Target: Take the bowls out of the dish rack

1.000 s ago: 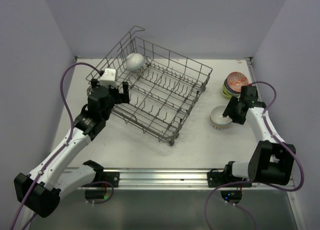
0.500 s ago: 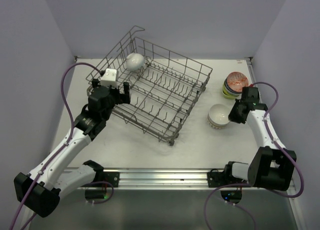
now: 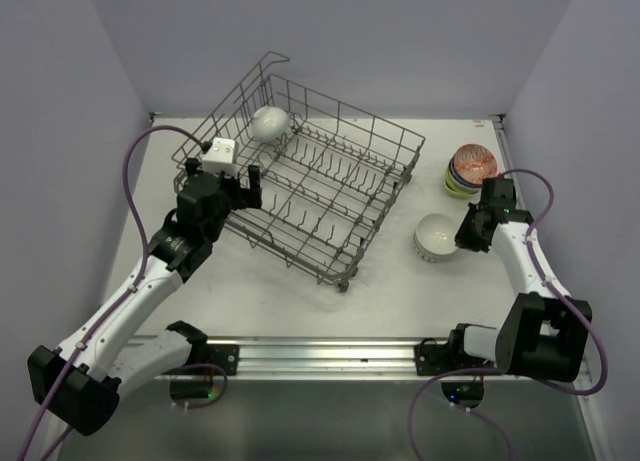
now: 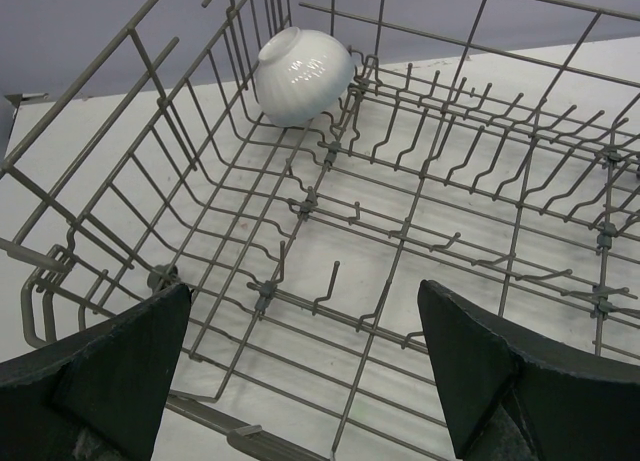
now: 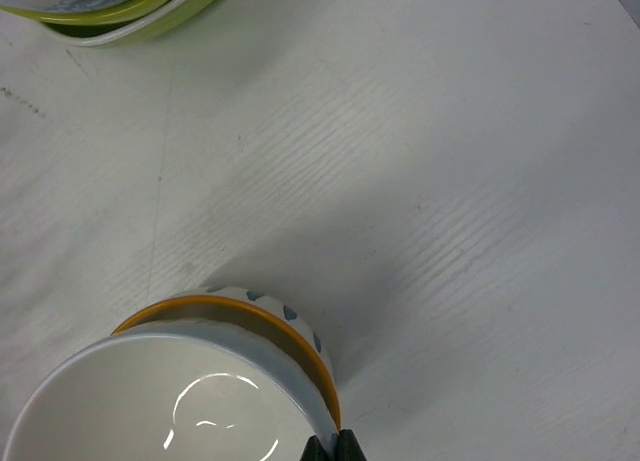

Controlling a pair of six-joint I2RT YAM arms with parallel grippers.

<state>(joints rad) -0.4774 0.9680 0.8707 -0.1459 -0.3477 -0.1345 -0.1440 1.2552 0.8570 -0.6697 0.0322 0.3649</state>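
At the near edge of the worktop (image 3: 300, 316) both arm bases sat side by side. On the left side of the worktop, the left gripper (image 3: 238, 188) hung at the near-left wall of the dish rack (image 3: 290, 251). Its jaws were wide apart and held nothing. From its wrist view the rack's near wires ran low between the two fingers (image 4: 100, 381), and I could not tell whether they touched.

Toward the right edge, about midway back, the right gripper (image 3: 462, 235) had its fingertips pinched together on the right rim of a small bowl (image 3: 436, 236). This bowl was white inside and plain whitish outside, and it was tipped with its mouth facing up and to the left.

The rack stood askew across the middle and far-left part of the worktop. Near the far-right corner, just beyond the right gripper, sat a stack of bowls (image 3: 470, 168) with a lime one at the bottom.

Farthest back, in the rack's far-left corner, a white ribbed bowl (image 4: 305, 73) leaned bottom-up against the wires.
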